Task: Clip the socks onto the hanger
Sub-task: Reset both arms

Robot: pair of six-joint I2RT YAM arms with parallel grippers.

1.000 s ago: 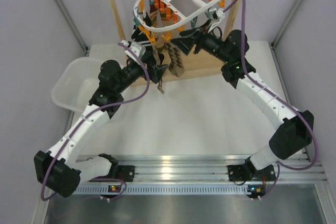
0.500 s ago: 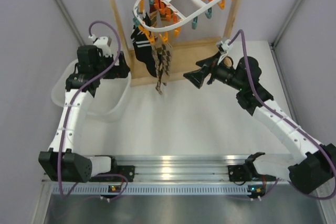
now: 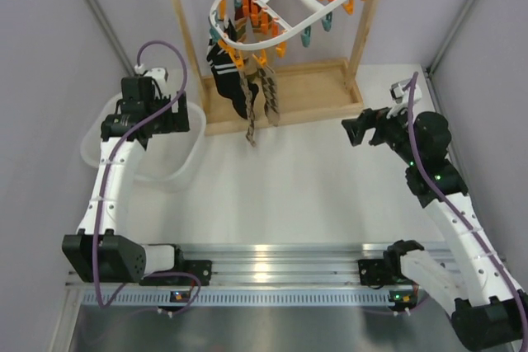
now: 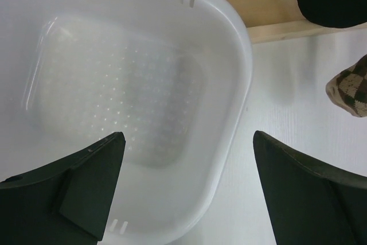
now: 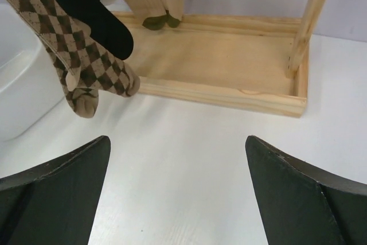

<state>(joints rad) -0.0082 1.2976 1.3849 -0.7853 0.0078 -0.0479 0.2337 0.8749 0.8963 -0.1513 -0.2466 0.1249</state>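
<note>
Brown-and-tan diamond-knit socks (image 5: 86, 64) clipped on white plastic oval hanger (image 3: 289, 6), long axis vertical: ahead-left of right gripper (image 5: 176, 139) jaws, off to right of left gripper (image 4: 186, 136) jaws, well apart from both. Both jaws wide, empty. Left prob nearer, over white plastic basin (image 4: 229, 55)

Place: a robot laboratory test cell is indicated.
Enclosure: a white surface (image 3: 313, 195) is closed in by plain pale wall panels (image 3: 41, 39) and slanted metal posts (image 3: 101, 16).
Mounting: the left arm (image 3: 111, 179) and right arm (image 3: 450, 208) are bolted to an aluminium rail (image 3: 280, 257) at the near edge; purple cables (image 3: 158, 44) are routed along them.
</note>
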